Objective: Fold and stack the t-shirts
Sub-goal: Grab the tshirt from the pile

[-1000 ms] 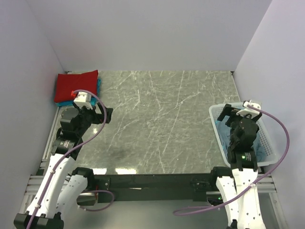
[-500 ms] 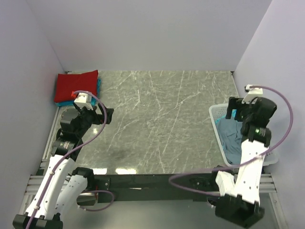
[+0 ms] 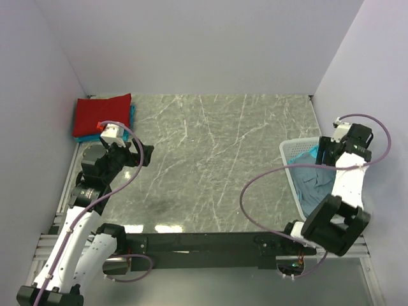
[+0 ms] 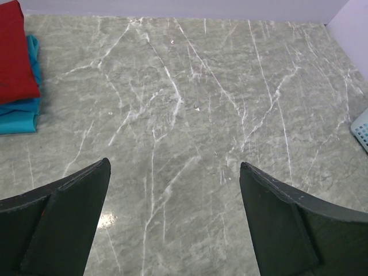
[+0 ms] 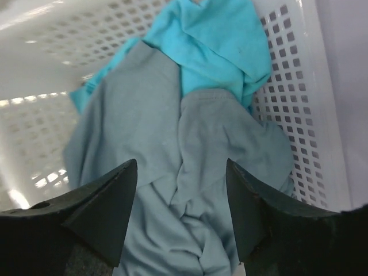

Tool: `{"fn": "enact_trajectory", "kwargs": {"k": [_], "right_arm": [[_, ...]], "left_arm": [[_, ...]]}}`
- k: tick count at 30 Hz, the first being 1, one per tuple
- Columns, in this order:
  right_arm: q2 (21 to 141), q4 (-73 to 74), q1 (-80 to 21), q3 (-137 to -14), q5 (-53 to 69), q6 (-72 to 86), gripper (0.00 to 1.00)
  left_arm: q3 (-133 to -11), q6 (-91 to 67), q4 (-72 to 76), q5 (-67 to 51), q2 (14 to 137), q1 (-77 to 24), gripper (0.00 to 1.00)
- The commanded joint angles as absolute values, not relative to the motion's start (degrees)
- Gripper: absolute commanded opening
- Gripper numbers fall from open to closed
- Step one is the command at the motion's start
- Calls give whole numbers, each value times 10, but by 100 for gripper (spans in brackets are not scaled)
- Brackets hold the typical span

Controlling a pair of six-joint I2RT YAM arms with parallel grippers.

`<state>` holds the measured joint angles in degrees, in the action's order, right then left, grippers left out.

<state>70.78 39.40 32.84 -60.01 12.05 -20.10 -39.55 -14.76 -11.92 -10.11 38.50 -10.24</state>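
Note:
A folded red t-shirt (image 3: 102, 115) lies on folded turquoise shirts (image 3: 132, 113) at the far left corner; both also show in the left wrist view, red (image 4: 11, 57) above turquoise (image 4: 20, 112). My left gripper (image 3: 145, 155) (image 4: 172, 172) is open and empty above the bare marble. A crumpled slate-blue t-shirt (image 3: 315, 185) (image 5: 149, 132) and a turquoise one (image 5: 218, 40) lie in the white basket (image 3: 292, 150). My right gripper (image 3: 322, 155) (image 5: 181, 167) is partly open and empty, closing as it comes down over the slate-blue shirt.
The grey marble table (image 3: 217, 153) is bounded by white walls at the back and both sides. The perforated basket wall (image 5: 299, 115) surrounds the right gripper's view. A basket corner (image 4: 361, 129) shows at the right of the left wrist view.
The right arm has come down and swung back toward the right wall, its gripper now lower over the basket's far end. The slate-blue shirt is more exposed. The left arm has not moved.

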Motion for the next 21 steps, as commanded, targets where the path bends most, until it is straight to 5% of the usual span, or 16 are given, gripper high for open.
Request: {"fn": "enact_trajectory", "kwargs": {"k": [1,14,19,21], "right_arm": [[749,367,329,-608,72,-206,68],[797,318,329,-524,47,-237,46],[806,316,329,-522,60,-235,33],[799,319,329,-524,61,-234,19]], "left_arm": [[-403,-155,-112,-108,388,-107,99],[-403,-153,-115,-103,416,-107,99],[-403,-153,-116,-100,417,-107,99],[-403,-153,-116,-100,417,-107,99]]}}
